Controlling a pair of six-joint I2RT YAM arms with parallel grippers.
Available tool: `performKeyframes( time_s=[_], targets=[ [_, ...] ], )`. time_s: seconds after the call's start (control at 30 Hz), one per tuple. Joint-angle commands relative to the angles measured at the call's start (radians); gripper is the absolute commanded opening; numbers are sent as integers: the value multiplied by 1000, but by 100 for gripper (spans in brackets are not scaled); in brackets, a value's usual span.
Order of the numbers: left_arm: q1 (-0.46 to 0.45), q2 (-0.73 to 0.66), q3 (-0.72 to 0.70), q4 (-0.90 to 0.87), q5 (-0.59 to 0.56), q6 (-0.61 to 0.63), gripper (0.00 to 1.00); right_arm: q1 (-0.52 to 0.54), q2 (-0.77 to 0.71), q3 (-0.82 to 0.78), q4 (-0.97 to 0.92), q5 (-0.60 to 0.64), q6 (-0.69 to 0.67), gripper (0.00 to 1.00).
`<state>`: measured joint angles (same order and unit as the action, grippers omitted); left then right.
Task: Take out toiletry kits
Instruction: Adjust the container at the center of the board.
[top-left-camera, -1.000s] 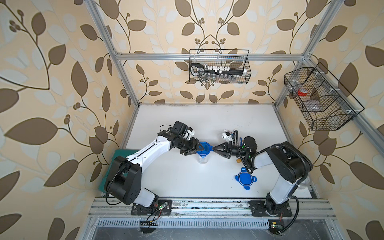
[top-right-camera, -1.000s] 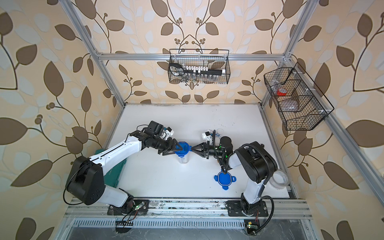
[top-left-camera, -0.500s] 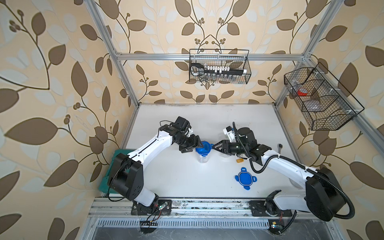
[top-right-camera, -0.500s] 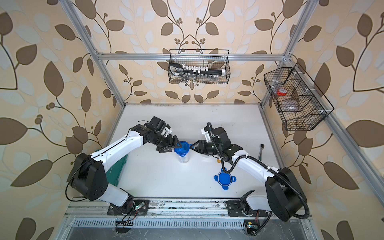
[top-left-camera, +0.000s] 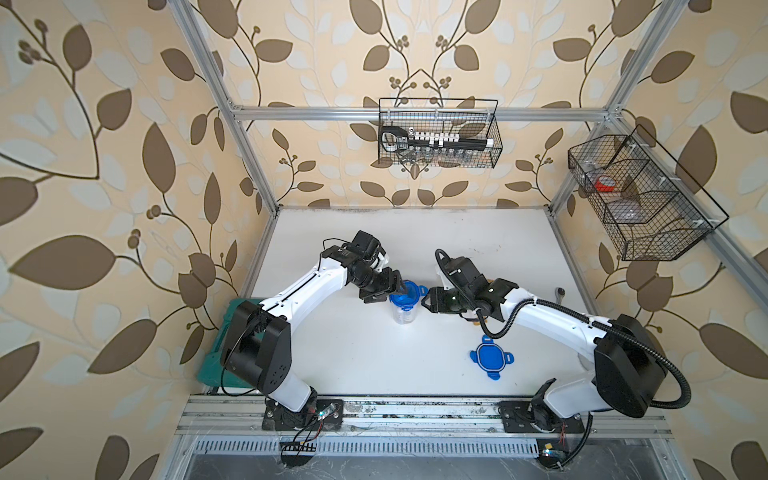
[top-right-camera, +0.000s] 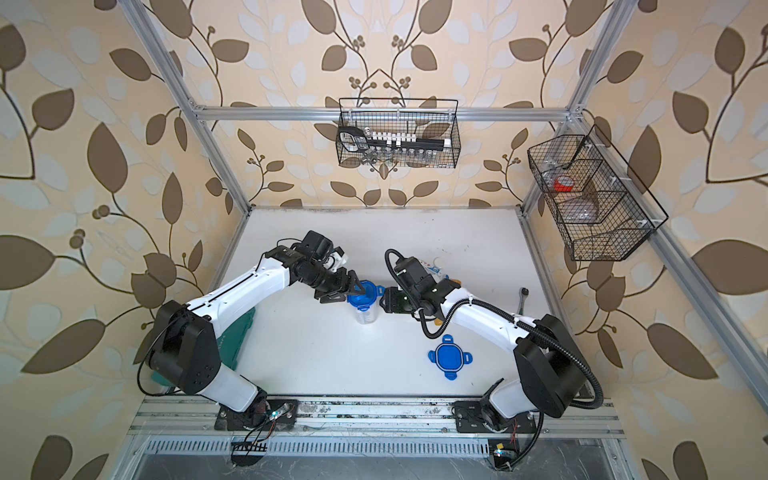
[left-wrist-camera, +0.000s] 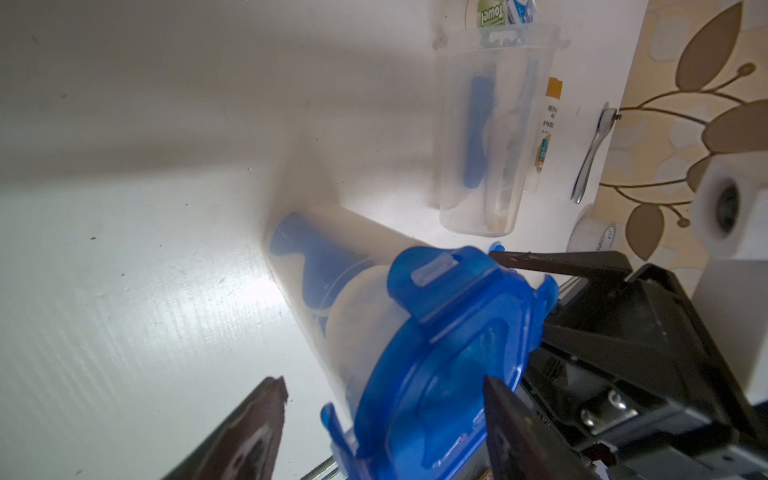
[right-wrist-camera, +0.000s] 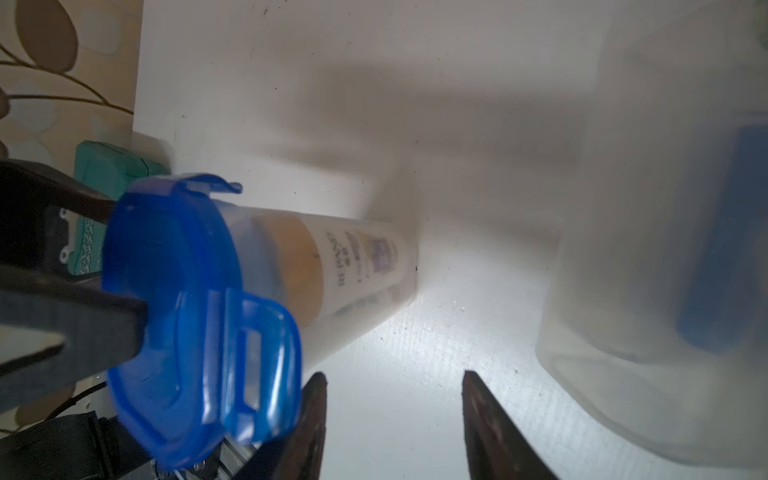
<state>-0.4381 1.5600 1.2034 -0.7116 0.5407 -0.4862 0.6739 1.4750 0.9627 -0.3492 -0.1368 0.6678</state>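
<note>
Blue plastic is sealing off one kit: the jar (top-left-camera: 402, 312) is standing upright near the middle of the table (top-left-camera: 353, 365), its four-tabbed lid (top-left-camera: 404, 290) on. A white bottle (right-wrist-camera: 357, 257) with an orange cap and a blue toothbrush (left-wrist-camera: 316, 257) are showing through the clear wall.

The left gripper (top-left-camera: 394, 287) and right gripper (right-wrist-camera: 392, 378) are closing in on the lid from opposite sides, both arms stretching low and nearly level toward the table's centre. The left jaws are standing apart, with one finger lying over the lid's top. The right jaws are standing apart with nothing between them, one finger just beside a raised tab.

The jar is looking light, stiff and slick, likely to tip or skid under a one-sided push. Bracing the wall or rim while prying the tabs seems the safest hold. The toiletries inside are small and light, best pinched by a cap or across the body once the mouth is clear.

A second kit is sitting partly in an open jar (left-wrist-camera: 482, 166) just right of the lidded one, with pieces lying beside it. A loose lid (top-left-camera: 489, 358) is lying near the front edge.
</note>
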Motion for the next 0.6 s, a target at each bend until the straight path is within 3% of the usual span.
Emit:
performKeyframes(
  time_s=[0.0, 0.37, 0.57],
  targets=[
    [-1, 6, 15, -11, -6, 37, 75, 1, 11, 49, -42, 58, -12, 52],
    [-1, -23, -46, 5, 14, 9, 73, -12, 104, 183, -53, 61, -21, 52],
    [-1, -23, -66, 37, 59, -24, 72, -16, 199, 275, -54, -29, -47, 52]
  ],
)
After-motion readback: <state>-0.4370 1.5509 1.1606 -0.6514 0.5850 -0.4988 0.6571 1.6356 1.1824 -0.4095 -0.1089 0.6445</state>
